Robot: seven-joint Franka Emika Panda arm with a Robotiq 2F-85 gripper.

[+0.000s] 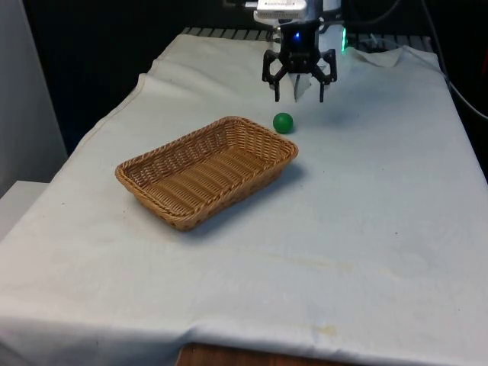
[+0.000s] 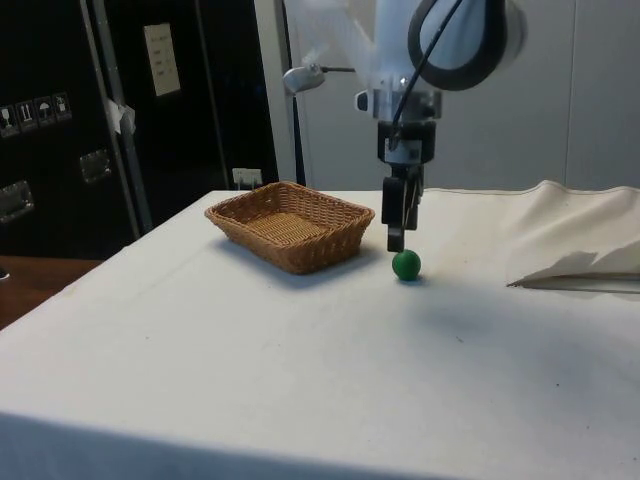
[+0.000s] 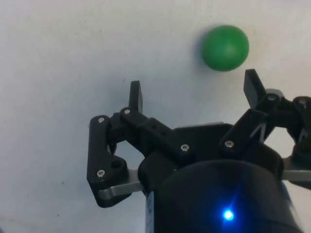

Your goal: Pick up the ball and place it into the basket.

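A small green ball (image 1: 283,122) (image 2: 406,264) (image 3: 225,47) rests on the white cloth, just off the far corner of the wicker basket (image 1: 156,171) (image 2: 245,212). The basket is oblong, brown, and has nothing in it. My black gripper (image 1: 299,97) (image 2: 397,240) (image 3: 195,93) hangs open a little above the cloth, slightly behind the ball and toward the front view's right. Nothing is between its fingers. In the wrist view the ball lies just beyond the fingertips, nearer one finger (image 3: 253,87) than the other.
The white cloth (image 1: 366,229) is bunched into folds near the far right corner (image 2: 570,270). The table's front edge (image 1: 252,354) shows bare wood under the cloth. Dark cabinets (image 2: 100,120) stand beyond the basket in the side view.
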